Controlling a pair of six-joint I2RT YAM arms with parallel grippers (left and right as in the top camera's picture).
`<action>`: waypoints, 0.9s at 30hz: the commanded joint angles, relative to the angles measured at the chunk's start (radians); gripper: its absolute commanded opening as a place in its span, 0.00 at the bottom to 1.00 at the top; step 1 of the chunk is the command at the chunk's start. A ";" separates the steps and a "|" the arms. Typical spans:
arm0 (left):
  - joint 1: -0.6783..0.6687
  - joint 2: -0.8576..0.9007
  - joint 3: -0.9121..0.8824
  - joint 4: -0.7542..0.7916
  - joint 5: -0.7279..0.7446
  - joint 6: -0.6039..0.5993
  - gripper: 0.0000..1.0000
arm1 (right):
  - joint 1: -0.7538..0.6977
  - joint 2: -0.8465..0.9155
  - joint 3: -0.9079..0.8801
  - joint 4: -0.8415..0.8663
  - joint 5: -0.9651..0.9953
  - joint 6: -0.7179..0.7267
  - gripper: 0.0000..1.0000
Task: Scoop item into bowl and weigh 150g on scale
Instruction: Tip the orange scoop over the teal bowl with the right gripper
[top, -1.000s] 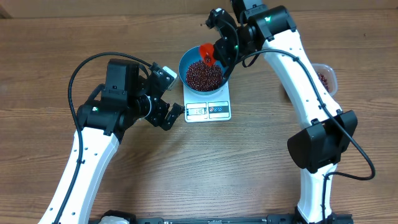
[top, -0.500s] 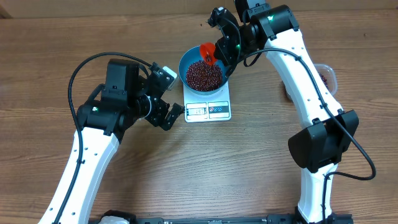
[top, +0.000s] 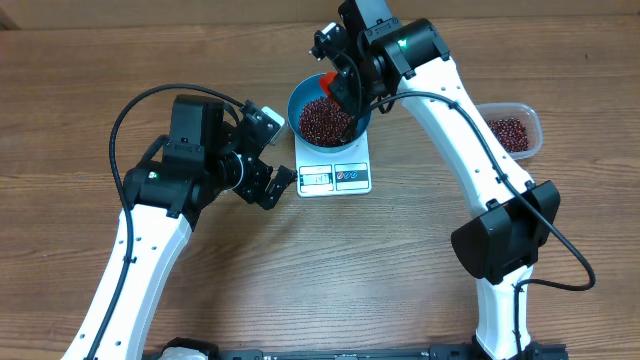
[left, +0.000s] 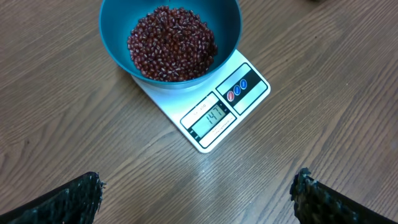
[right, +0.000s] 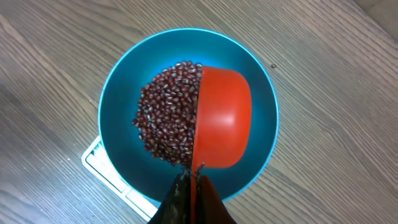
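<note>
The blue bowl (top: 300, 100) stands on the white scale (top: 336, 178) and holds a heap of red-brown beans (top: 322, 122). My right gripper (top: 345, 88) is shut on the handle of a red scoop (top: 331, 82). The scoop is tipped on its side above the bowl's far rim. In the right wrist view the scoop (right: 224, 118) hangs over the beans (right: 165, 121) inside the bowl (right: 115, 93), with my right gripper (right: 194, 179) clamped on its handle. My left gripper (top: 272, 158) stands wide open and holds nothing, left of the scale. The left wrist view shows the scale (left: 252, 87) reading 147.
A clear plastic tub (top: 511, 131) with more beans sits at the right, behind my right arm. Bare wooden table lies in front of the scale and under my left gripper (left: 196, 199).
My right arm has shifted left, turning the scoop a little over the bowl and uncovering the tub. The left arm has not moved.
</note>
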 joint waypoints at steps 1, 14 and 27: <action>0.002 -0.004 0.010 0.000 -0.003 0.023 1.00 | -0.007 -0.038 0.035 -0.003 0.017 -0.003 0.04; 0.002 -0.004 0.010 0.000 -0.003 0.023 1.00 | 0.014 -0.046 0.035 0.007 0.110 -0.019 0.04; 0.002 -0.004 0.010 0.000 -0.003 0.023 0.99 | -0.092 -0.087 0.035 0.010 -0.056 0.087 0.04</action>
